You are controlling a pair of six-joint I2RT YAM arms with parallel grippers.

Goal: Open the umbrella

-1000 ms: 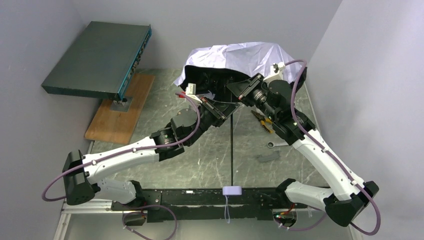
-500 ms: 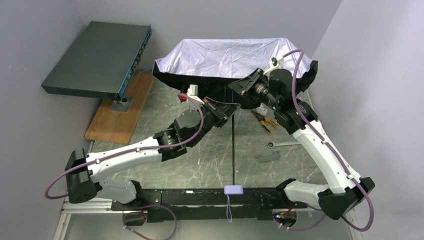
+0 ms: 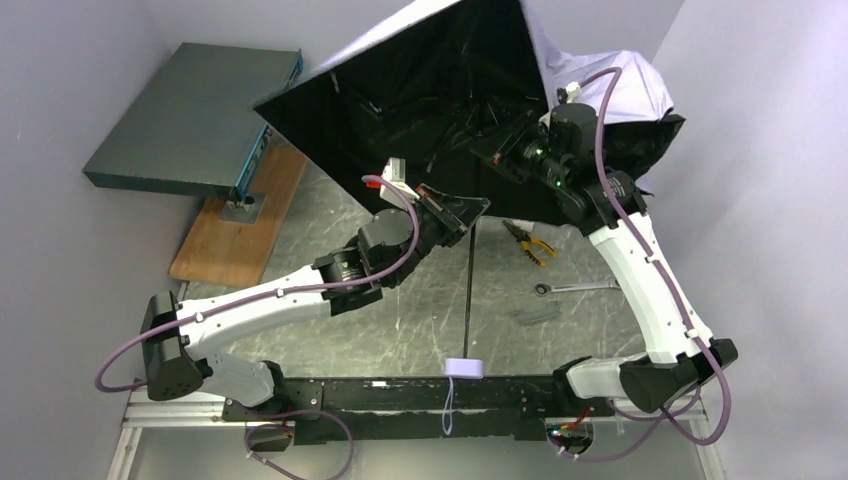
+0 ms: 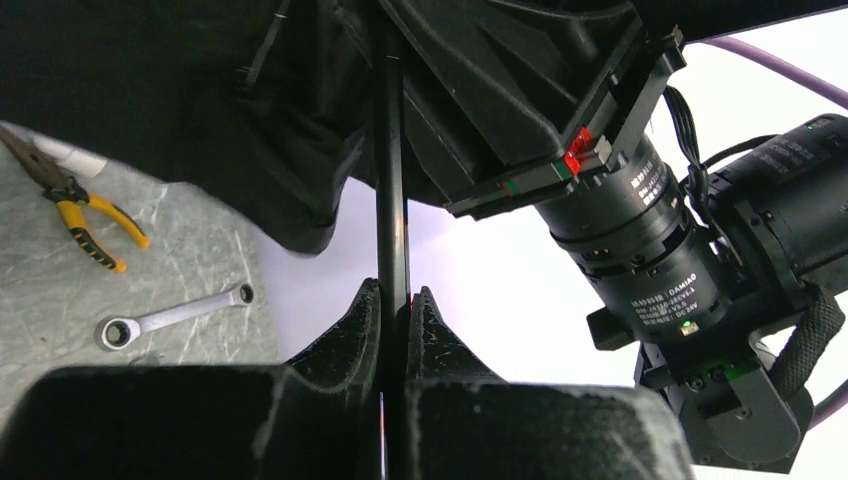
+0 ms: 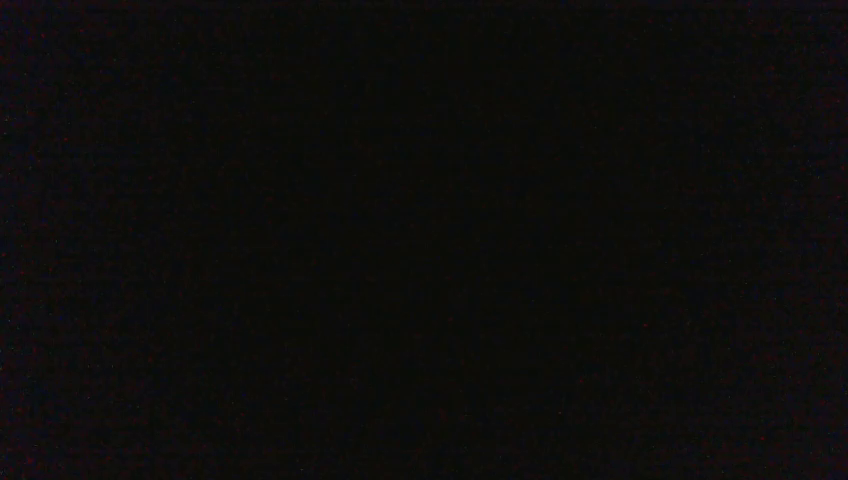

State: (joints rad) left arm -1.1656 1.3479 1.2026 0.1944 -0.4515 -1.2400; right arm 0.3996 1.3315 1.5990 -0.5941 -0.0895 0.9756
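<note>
Your umbrella (image 3: 420,100) is spread, its black underside above the left claw (image 4: 397,300), which is clamped on the shaft (image 4: 390,200). The right claw (image 3: 500,150) is raised into the canopy, and you can't tell its grip.

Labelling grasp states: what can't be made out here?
- Right wrist view: entirely black, shows nothing.
- Right tool, top view: tips lost in the black underside of the pale lavender fabric umbrella canopy; open or shut unclear.
- Canopy's upper edge: cropped by top view's frame.

Black underside of umbrella (image 3: 420,100) spread wide — left fingers (image 3: 462,208) at shaft (image 3: 467,290), handle (image 3: 464,367) near arm bases (image 3: 380,392).
</note>
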